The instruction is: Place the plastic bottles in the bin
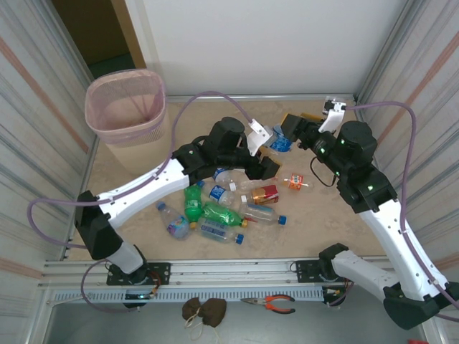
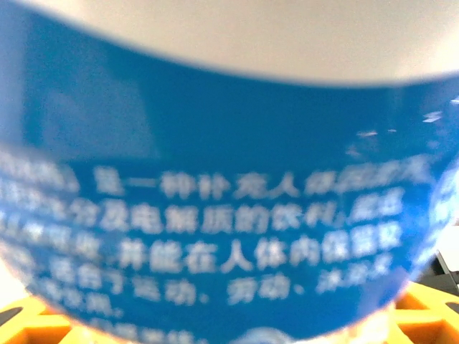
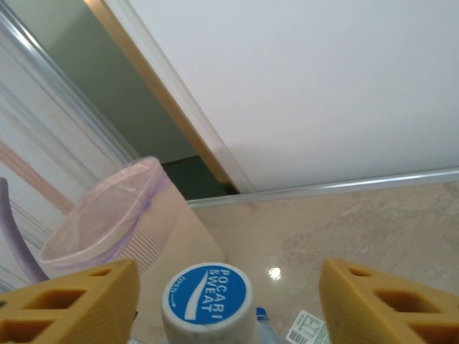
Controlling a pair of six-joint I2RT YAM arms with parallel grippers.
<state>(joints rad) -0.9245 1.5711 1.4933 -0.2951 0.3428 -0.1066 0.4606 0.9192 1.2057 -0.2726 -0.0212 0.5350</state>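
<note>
Jaws of the right gripper (image 3: 229, 290) stand open: its two orange fingers (image 3: 79, 304) are apart. Between them rises a capped bottle (image 3: 208, 301) with a white and blue top, and neither finger touches this top. Beyond these jaws and to their left stands the pink bin (image 3: 107, 215), upright and well apart from them, with a thin liner folded over its rim. The left gripper (image 2: 228, 322) holds a bottle in its jaws. This blue-labelled bottle (image 2: 215, 179) is so close in front of it that the white writing is blurred, and the orange finger corners (image 2: 29, 319) show at both sides under it. Seen from above, the two grippers are near each other, with a blue bottle at the meeting place. On the near side of both jaws, on the table (image 1: 129, 179), lie the other bottles close together: two green bottles (image 1: 193, 204), a red-labelled bottle (image 1: 264, 193), an orange-labelled bottle (image 1: 295, 181) and some clear bottles (image 1: 176, 226) with blue labels.
</note>
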